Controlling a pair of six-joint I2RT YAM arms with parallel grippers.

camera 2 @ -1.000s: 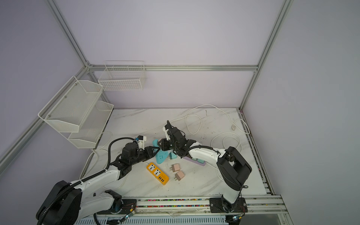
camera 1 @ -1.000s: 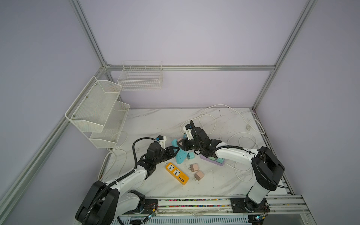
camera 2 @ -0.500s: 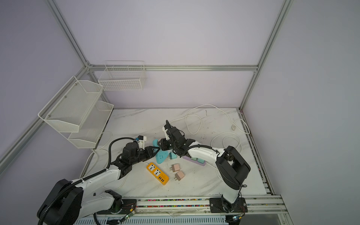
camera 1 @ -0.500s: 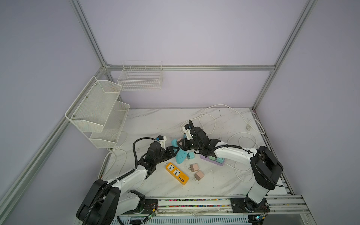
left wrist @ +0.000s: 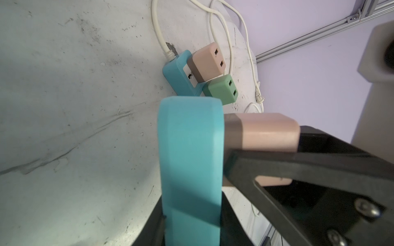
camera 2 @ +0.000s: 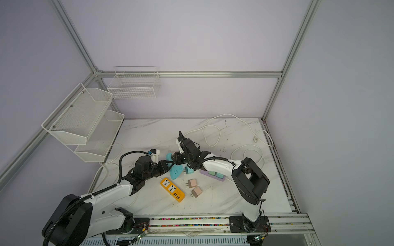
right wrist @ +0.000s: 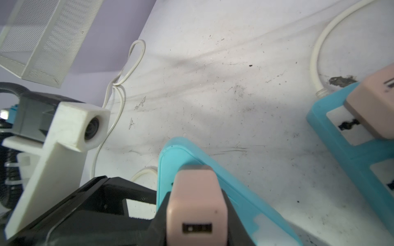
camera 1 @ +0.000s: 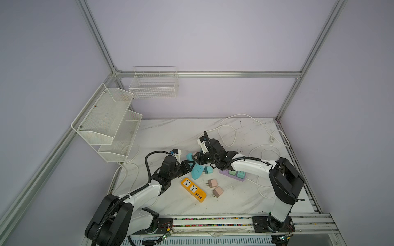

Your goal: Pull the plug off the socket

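Observation:
A teal socket (left wrist: 189, 149) (right wrist: 170, 161) stands on edge, with my left gripper (left wrist: 189, 230) shut on its lower part. A pink plug (left wrist: 262, 132) (right wrist: 196, 200) sits against the socket's face, its grey base touching it. My right gripper (right wrist: 196, 230) is shut on the plug, and its black fingers (left wrist: 298, 161) clamp both sides. In both top views the grippers meet mid-table, the left gripper (camera 1: 188, 164) (camera 2: 168, 165) just below the socket (camera 1: 189, 156) (camera 2: 169, 156) and the right gripper (camera 1: 197, 158) (camera 2: 175, 158) beside it.
A second blue strip (left wrist: 181, 72) (right wrist: 341, 132) carries a pink and a green plug. On the table lie a loose blue plug (camera 1: 196, 172), an orange strip (camera 1: 193, 189), two loose pink plugs (camera 1: 212, 183), a purple strip (camera 1: 232, 174) and white cords (camera 1: 230, 127). Wire racks (camera 1: 106, 121) hang back left.

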